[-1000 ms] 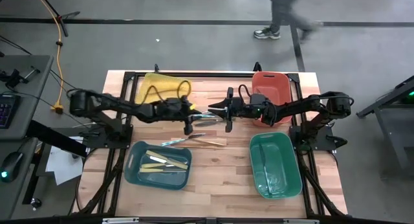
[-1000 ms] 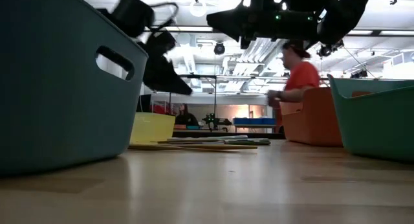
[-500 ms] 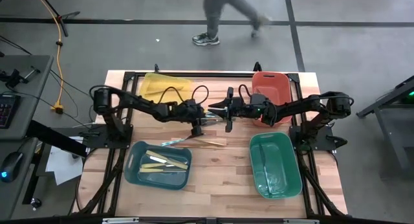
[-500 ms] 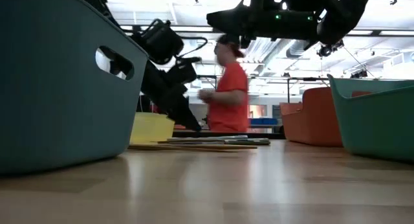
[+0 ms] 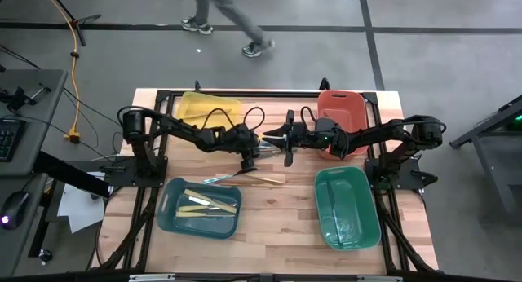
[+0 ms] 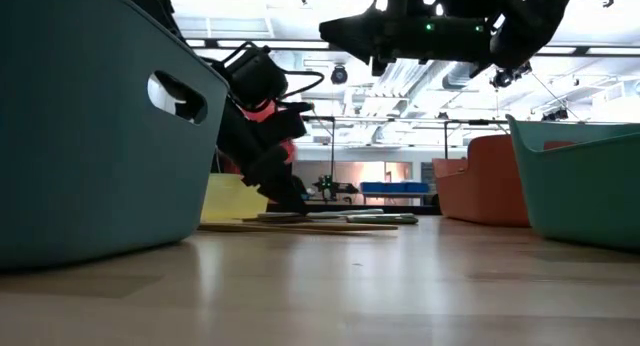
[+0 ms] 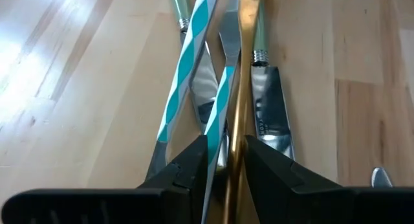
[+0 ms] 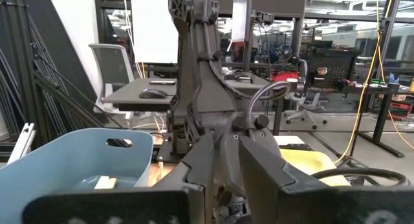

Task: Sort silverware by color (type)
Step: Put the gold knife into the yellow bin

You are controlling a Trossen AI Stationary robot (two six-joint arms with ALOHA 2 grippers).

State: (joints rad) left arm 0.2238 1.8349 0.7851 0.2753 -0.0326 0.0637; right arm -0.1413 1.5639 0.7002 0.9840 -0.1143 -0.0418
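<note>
Since a second ago the left gripper [image 5: 246, 163] has dropped from mid-air to the counter [image 5: 285, 209], and the walking person [image 5: 228, 21] has crossed from upper right to upper left of the high view. The left fingers [image 7: 187, 166] now stand narrowly apart, straddling a gold utensil [image 7: 240, 101] in the silverware pile [image 5: 245, 178] at the picture's centre; a teal-striped utensil [image 7: 187, 62] and a silver knife [image 7: 272, 114] lie just beside. The right gripper [image 5: 287, 152] hangs above the counter near the pile; how far its fingers are parted I cannot tell. Cream utensils [image 5: 208, 202] lie in the blue bin [image 5: 167, 213] at lower left. Yellow bin [image 5: 204, 107], orange bin [image 5: 347, 107] and green bin [image 5: 367, 225] sit around.
</note>
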